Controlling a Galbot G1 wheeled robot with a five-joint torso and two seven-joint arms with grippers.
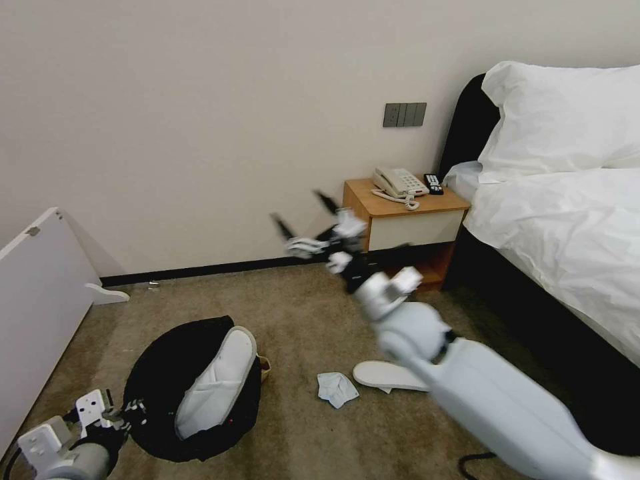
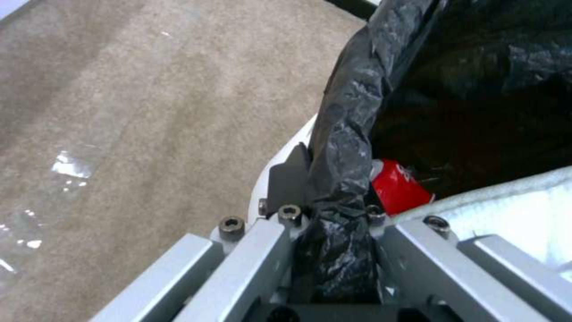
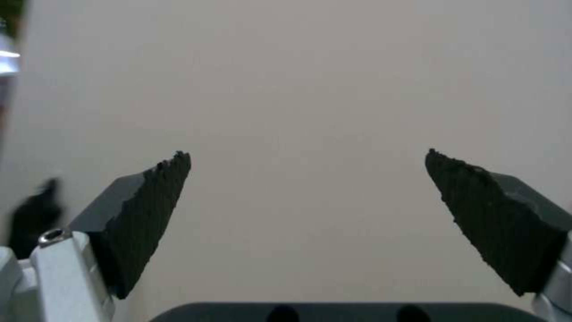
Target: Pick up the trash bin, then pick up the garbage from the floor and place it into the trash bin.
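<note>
Head view: left gripper (image 1: 130, 408) clamping black-bagged round white trash bin (image 1: 157, 373), already holding white fabric slipper (image 1: 217, 381).
Right gripper (image 1: 307, 223): hanging wide open, empty.
Remaining: second white slipper (image 1: 388, 375), crumpled white tissue (image 1: 337, 389) lying on beige-brown carpet floor (image 1: 300, 320).

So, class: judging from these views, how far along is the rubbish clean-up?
Done: one slipper and a red can already lie in the trash bin. In hand: the left end effector clamps the bin's rim. Left: a crumpled tissue and the second slipper lie on the floor; the right end effector is raised, open and empty.
</note>
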